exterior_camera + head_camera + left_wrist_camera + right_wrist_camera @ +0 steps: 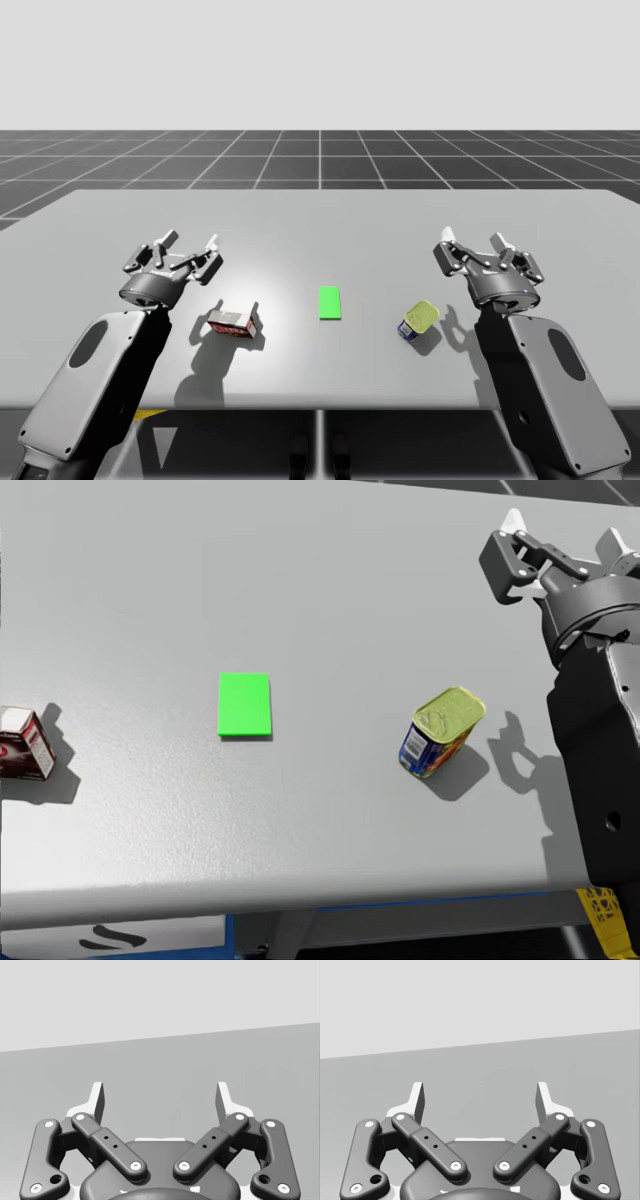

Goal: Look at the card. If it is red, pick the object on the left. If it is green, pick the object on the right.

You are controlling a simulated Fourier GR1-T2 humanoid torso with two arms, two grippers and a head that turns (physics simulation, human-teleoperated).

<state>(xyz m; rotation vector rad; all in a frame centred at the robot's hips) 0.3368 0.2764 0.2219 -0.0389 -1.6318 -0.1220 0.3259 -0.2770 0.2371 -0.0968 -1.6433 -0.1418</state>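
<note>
Presently, nothing is grasped. The card [330,302] is green, so the object on the right, the can [419,321], is designated for picking. The can rests on the table [320,220], right of the card and near the right gripper [472,242], apart from it; it appears tilted, with its yellow top turned upward. The right gripper is held above the table with its fingers spread wide and nothing between them. The left gripper [188,245] is likewise spread and empty, near the box [233,323].

The card reading is judged complete. Approach, closure on the can and lift are left to be done.

The box lies left of the card, well apart from the can, and is to be left alone. No obstruction is seen between the right gripper and the can.
</note>
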